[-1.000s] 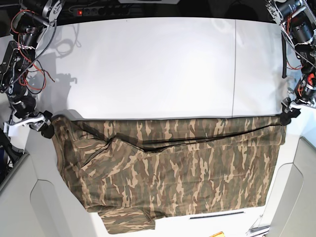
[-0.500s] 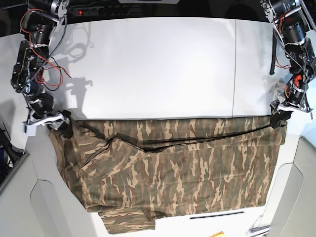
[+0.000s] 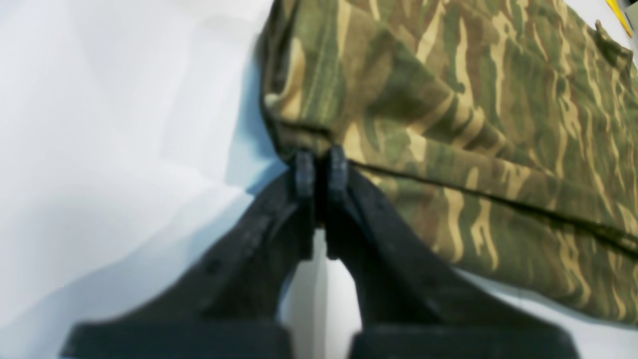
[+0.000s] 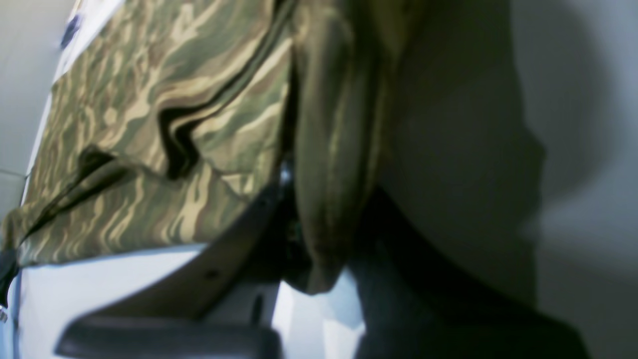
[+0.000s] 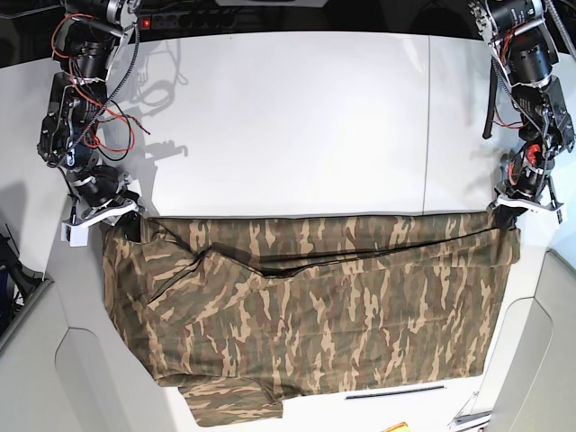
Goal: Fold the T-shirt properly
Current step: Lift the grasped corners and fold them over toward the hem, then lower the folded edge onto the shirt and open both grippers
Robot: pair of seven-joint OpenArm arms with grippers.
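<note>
The camouflage T-shirt [image 5: 315, 306] lies across the white table [image 5: 288, 117], its far edge stretched between both arms. The left gripper [image 3: 317, 167] pinches one corner, the right gripper [image 5: 126, 220] clamps the other — uneven pulling could slip a corner free and skew the fold

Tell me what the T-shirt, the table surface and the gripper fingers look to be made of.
T-shirt: soft woven or knit cloth, matte camouflage print; it creases and lies across the table.
Table: smooth white sheet or laminate, slightly glossy; it shows soft shadows and a seam.
Left gripper fingers: black, matte, probably moulded plastic with ribbed tips.
</note>
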